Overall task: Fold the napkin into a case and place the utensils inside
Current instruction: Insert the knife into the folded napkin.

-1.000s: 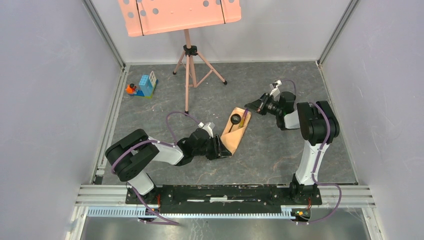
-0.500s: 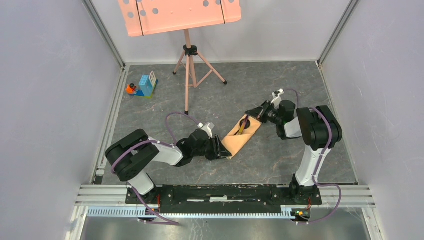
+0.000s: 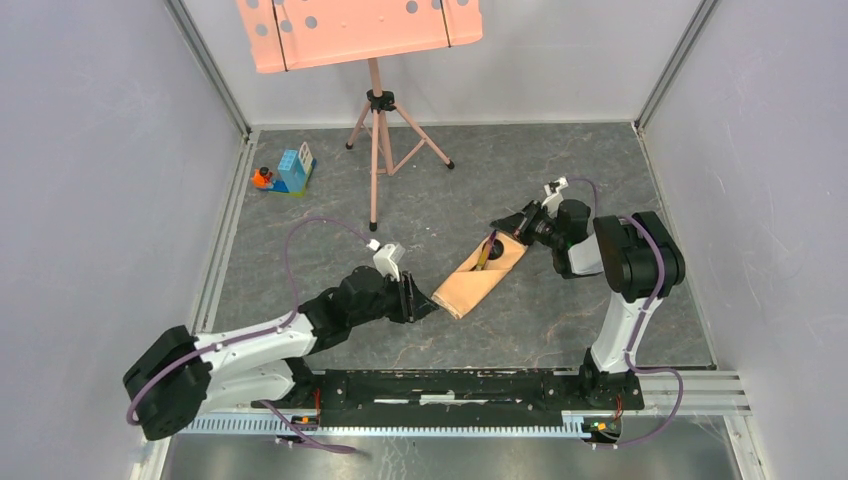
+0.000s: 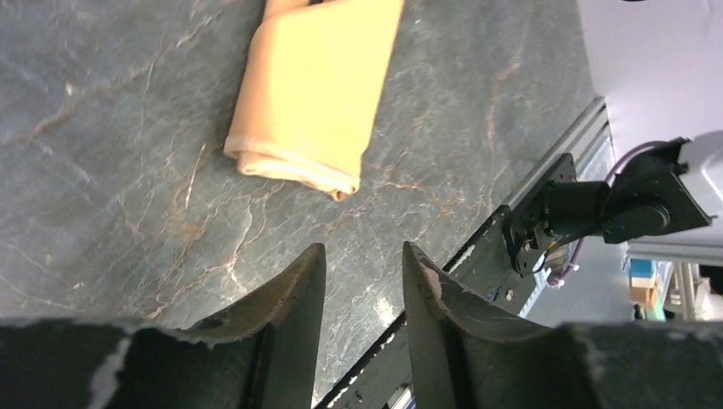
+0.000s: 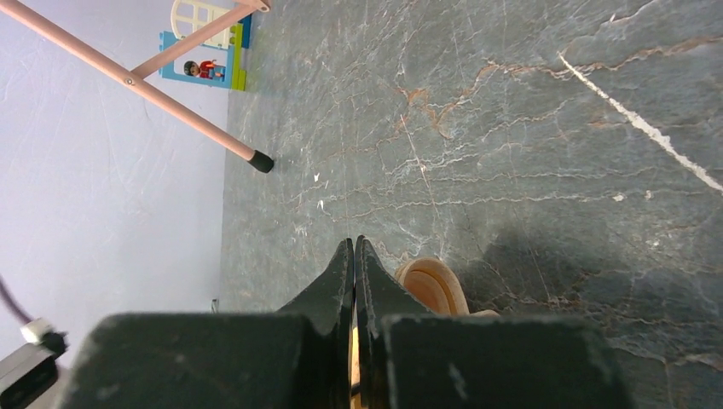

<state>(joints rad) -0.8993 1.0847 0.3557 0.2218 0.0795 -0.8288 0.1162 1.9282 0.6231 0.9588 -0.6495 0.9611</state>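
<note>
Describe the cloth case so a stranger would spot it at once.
From the pink music stand at the back, come forward. Between the left claw and right claw lies a narrow peach-tan cloth case, the only fabric there, dark utensils poking from its far end.

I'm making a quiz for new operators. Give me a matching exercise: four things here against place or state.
1. left gripper
2. right gripper
3. case
4. toy blocks

A. far left of the table
B. jaws shut
C. jaws apart, empty
D. between the grippers

Pairs: 1-C, 2-B, 3-D, 4-A
</note>
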